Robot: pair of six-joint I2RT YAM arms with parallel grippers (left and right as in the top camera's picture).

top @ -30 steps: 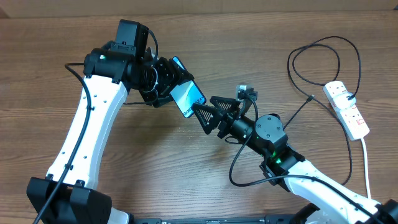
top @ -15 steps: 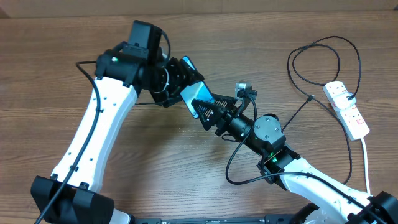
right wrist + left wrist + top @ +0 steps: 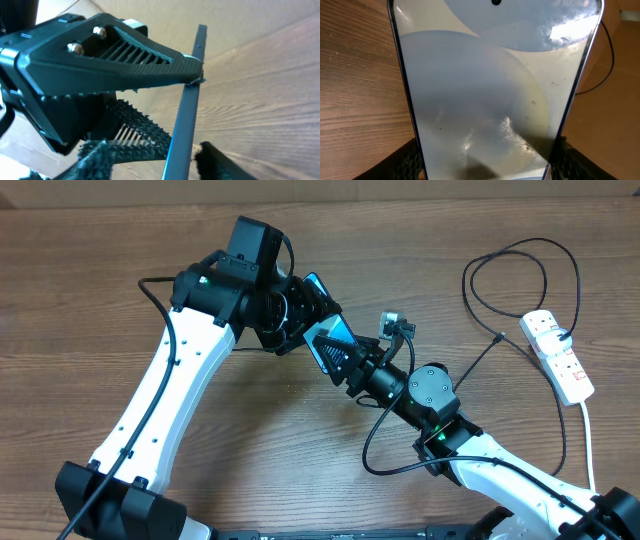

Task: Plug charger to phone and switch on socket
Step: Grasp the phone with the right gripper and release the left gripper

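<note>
My left gripper point(image 3: 303, 320) is shut on the phone point(image 3: 328, 338) and holds it tilted above the table. In the left wrist view the phone's pale screen point(image 3: 485, 85) fills the frame between my two fingers point(image 3: 487, 162). My right gripper point(image 3: 338, 358) is open, with its fingers either side of the phone's lower end. In the right wrist view the phone shows edge-on point(image 3: 184, 115) between my open fingers point(image 3: 160, 160), with a gap on both sides. The charger's black cable point(image 3: 520, 255) loops at the right, its plug in the socket point(image 3: 558, 358), its tip point(image 3: 498, 337) lying on the table.
The white power strip's thick cord point(image 3: 588, 440) runs down the right edge. The wooden table point(image 3: 80, 300) lies under both arms. The right arm's own black cable point(image 3: 375, 455) hangs in a loop below its wrist.
My left arm has carried the phone to the right. The phone's end now sits between the right gripper's fingers. The right arm has shifted only slightly.
</note>
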